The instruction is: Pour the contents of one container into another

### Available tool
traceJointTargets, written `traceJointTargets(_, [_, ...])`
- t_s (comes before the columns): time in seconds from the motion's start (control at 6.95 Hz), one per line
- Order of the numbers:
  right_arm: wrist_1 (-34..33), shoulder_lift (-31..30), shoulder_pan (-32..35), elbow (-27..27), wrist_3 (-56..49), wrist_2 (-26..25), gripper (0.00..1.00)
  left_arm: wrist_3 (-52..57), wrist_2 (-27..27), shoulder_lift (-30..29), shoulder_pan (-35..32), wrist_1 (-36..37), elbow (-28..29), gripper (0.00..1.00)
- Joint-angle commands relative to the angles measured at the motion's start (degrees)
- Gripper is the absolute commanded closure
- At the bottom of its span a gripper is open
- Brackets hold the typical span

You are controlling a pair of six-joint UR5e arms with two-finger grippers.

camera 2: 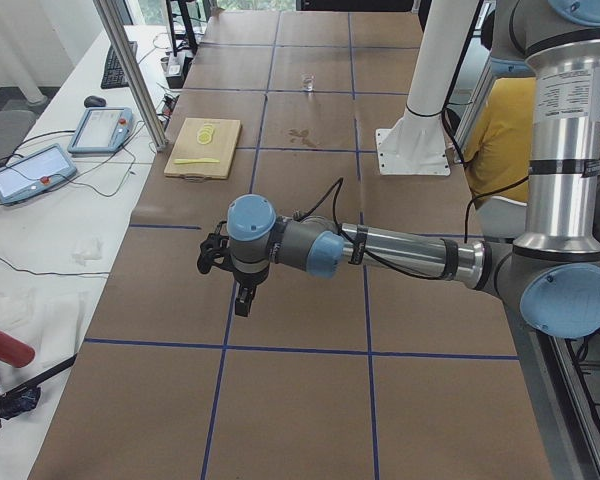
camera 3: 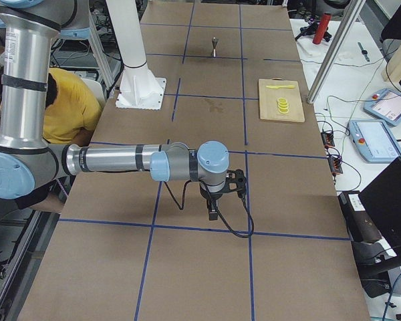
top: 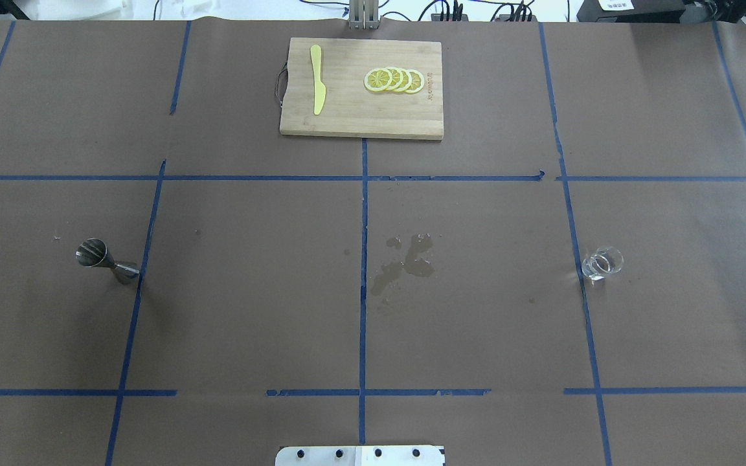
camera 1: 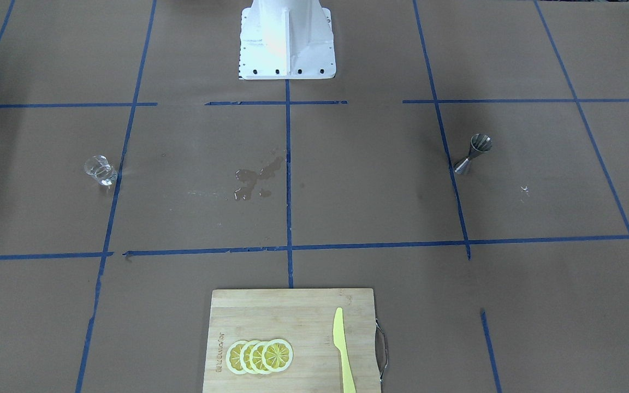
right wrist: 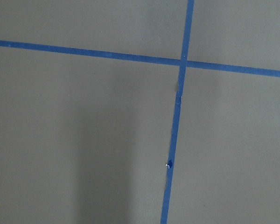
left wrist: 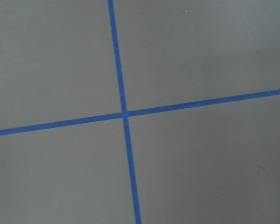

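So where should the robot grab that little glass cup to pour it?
Grab the glass cup around its round side wall, about halfway up, coming in level from the robot's side. It stands upright with its mouth open on top and nothing close by, so a sideways pinch probably holds it steady and leaves the rim free for tipping.

Taped table [top: 250, 310]: glass cup [top: 601, 263], jigger [top: 106, 257], cutting board [top: 353, 110], spill [top: 405, 259].

Tabletop [top: 250, 291] brown, ruled into squares by blue tape lines [top: 363, 291]. Cup [top: 601, 263] clear glass; jigger [top: 106, 258] shiny grey steel. Board [top: 360, 120] pale wood — lemon slices [top: 394, 80] yellow with white rims, knife [top: 317, 87] yellow-green. Stain [top: 405, 262] darker brown, blotchy. Robot base [top: 360, 455] white.
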Motion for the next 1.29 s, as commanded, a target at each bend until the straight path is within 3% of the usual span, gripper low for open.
traceJointTargets(0.0, [0.08, 0.27, -0.02, 0.21, -0.02, 2.18, 0.0, -15.12, 0.29, -0.04, 8.14, -16.63, -0.39, 0.0])
traceJointTargets(0.14, [0.08, 0.62, -0.36, 0.12, -0.11, 2.18, 0.0, -21.45, 0.72, 0.22, 9.75, -24.9, -0.48, 0.0])
traceJointTargets(0.29, [0.08, 0.63, -0.45, 0.21, -0.11, 2.44, 0.0, -27.51, 2.64, 0.39, 14.03, -28.12, -2.4, 0.0])
traceJointTargets(0.43, [1.65, 0.63, -0.45, -0.05, 0.15, 2.44, 0.0, -36.36, 10.49, 0.48, 20.42, -28.24, -6.07, 0.0])
traceJointTargets(0.72, [2.19, 0.71, -0.45, 0.03, -0.02, 2.26, 0.0, -50.29, 17.56, 0.66, 30.28, -28.24, -12.23, 0.0])
traceJointTargets(1.01, [2.28, 0.8, -0.45, 0.21, -0.11, 2.26, 0.0, -54.29, 39.3, 10.27, 47.47, -28.41, -20.65, 0.0])
traceJointTargets(1.15, [2.28, 0.8, -0.45, 0.21, -0.11, 2.26, 0.0, -58.56, 46.97, 15.98, 53.73, -31.02, -23.22, 0.0])
